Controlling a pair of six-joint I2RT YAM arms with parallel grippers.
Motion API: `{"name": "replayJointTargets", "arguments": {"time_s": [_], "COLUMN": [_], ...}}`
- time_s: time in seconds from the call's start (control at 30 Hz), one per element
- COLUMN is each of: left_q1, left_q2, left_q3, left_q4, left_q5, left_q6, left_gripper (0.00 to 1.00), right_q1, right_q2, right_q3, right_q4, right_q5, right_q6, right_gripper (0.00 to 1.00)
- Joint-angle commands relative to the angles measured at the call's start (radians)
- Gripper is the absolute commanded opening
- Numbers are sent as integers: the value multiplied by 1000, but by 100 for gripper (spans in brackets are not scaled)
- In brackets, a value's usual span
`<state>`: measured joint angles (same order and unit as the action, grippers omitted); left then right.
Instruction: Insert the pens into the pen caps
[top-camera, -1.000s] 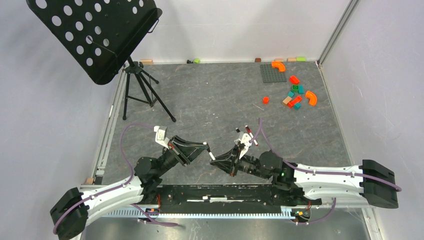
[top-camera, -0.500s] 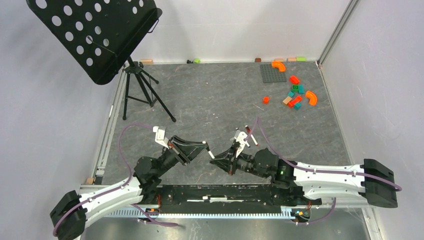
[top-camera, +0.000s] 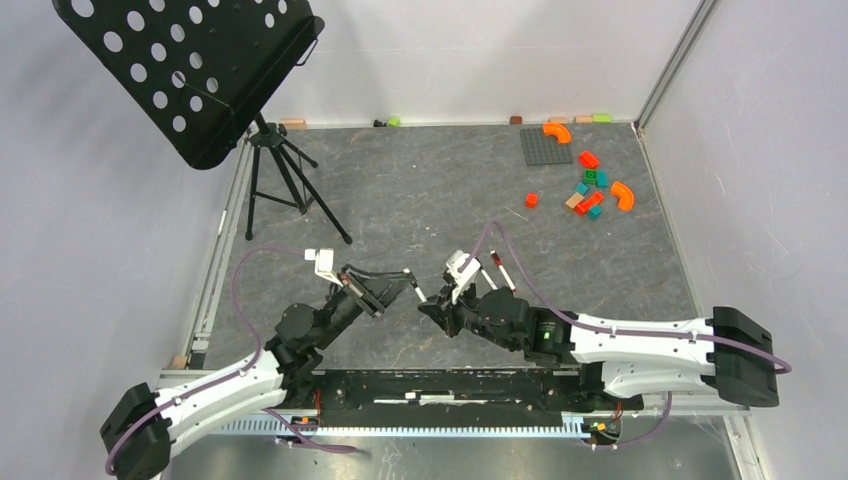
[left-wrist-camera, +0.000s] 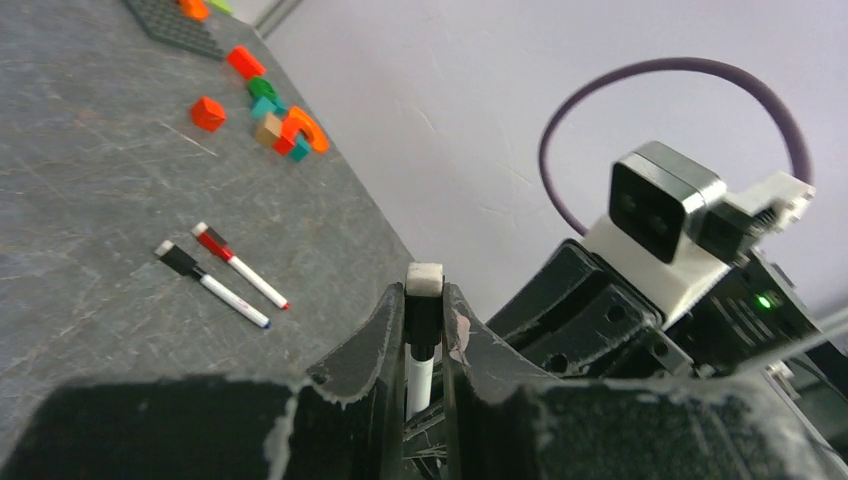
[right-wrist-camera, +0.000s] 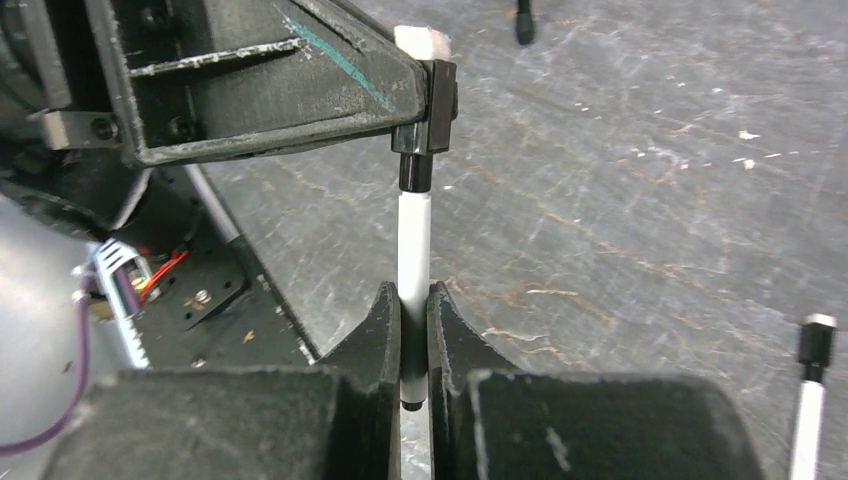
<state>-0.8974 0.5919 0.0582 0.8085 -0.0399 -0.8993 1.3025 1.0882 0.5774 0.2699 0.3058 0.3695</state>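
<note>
- Over the near middle of the table (top-camera: 400, 190) the two arms meet tip to tip. One pen (right-wrist-camera: 414, 240) is held between them, up off the grey surface.
- The left gripper (left-wrist-camera: 424, 302) has its fingers pressed together on the black cap (right-wrist-camera: 432, 100). The cap has a pale stub at its outer end.
- The right gripper (right-wrist-camera: 413, 300) is pinched tight on the pen's white barrel, further along. The barrel's dark tail end just shows past the fingers.
- Cap and barrel sit in one straight line, with a narrower black collar showing between them. From here I can't tell whether the cap is pushed fully home.
- Two more pens lie flat on the table near the right wrist, side by side and nearly parallel without touching. One is a red-ended pen (left-wrist-camera: 240, 268) and the other a black-ended pen (left-wrist-camera: 212, 290), and neither gripper is touching them.
- Over in the far right corner there is a scatter of toy blocks (top-camera: 590, 190) in orange, red and teal. They sit just beside a grey studded plate (top-camera: 546, 146).
- At the far left a black music stand (top-camera: 190, 70) sits on its tripod, with its perforated desk tilted over the table's corner.
</note>
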Motion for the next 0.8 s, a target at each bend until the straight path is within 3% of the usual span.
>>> {"name": "replayJointTargets", "arguments": {"time_s": [0.0,0.3,0.47,0.77], "left_q1": [-24,-84,-113,-187], "left_q2": [25,64,86,188], "left_q3": [82,227,276,370], "left_q4": [-204,-477,-555,-599], "left_q5": [43,-87,-143,-105], "left_q6": [-56,-100,-131,-118], "left_gripper": [2,2,2,2], "right_q1": [0,-1,0,-2], "right_q2": [36,132,176,174], "right_q3": [124,247,310,344], "right_q4": [54,-2,-39,-61], "right_q5": [125,192,211,148], "right_q6": [-58,-148,-203,-289], "right_gripper": [0,0,0,0]}}
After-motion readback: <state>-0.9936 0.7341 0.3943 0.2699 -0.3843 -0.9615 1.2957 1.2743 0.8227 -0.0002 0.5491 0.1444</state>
